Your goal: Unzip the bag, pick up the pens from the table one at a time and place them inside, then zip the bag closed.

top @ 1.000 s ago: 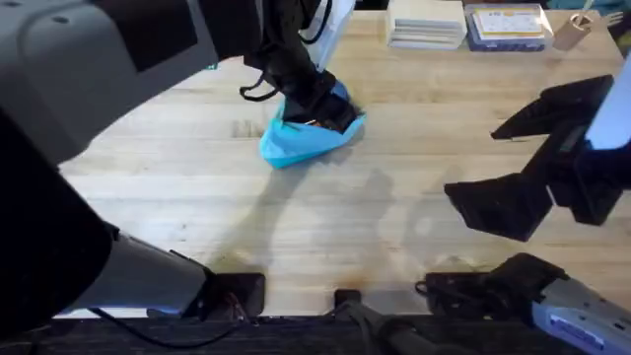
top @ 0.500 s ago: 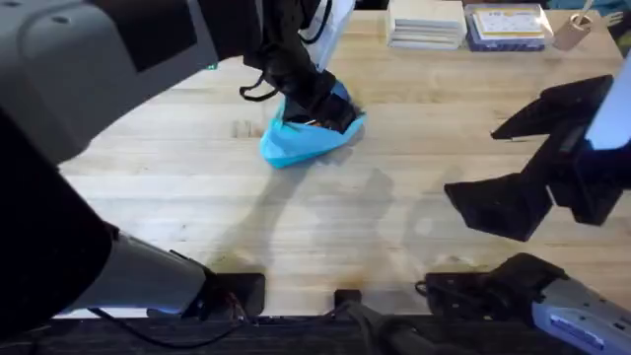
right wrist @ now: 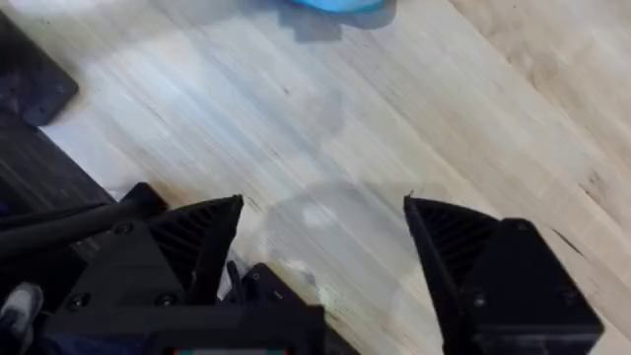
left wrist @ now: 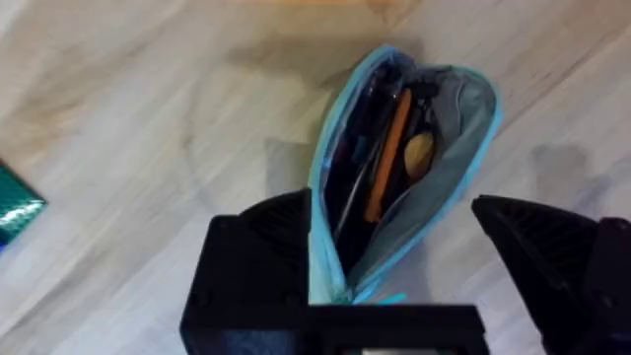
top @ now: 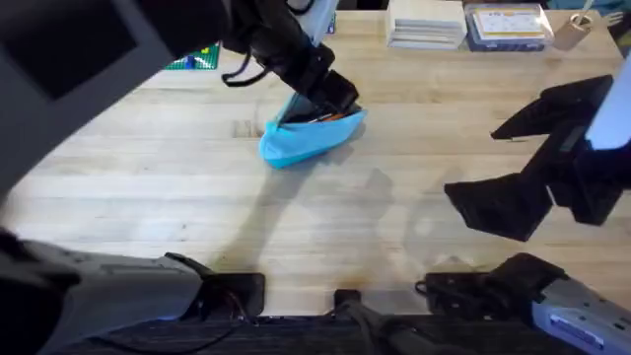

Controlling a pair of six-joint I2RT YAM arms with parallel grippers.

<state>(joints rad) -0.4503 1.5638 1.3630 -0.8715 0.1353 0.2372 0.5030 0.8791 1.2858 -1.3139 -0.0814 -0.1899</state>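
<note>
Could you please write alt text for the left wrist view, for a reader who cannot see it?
A light blue bag lies unzipped on the wooden table, an orange pen and a dark pen inside. The open left end effector straddles its near end.

At the counter's far edge, toward its right corner, lies a stack of white pads. Just beside it, nearer the corner, sits a flat box with a blue rim and a printed label on top. A small tan tag-like item lies at the far right corner itself. Along the far edge on the left side rests a green building-block baseplate, its corner also seen in the left wrist view.
</note>
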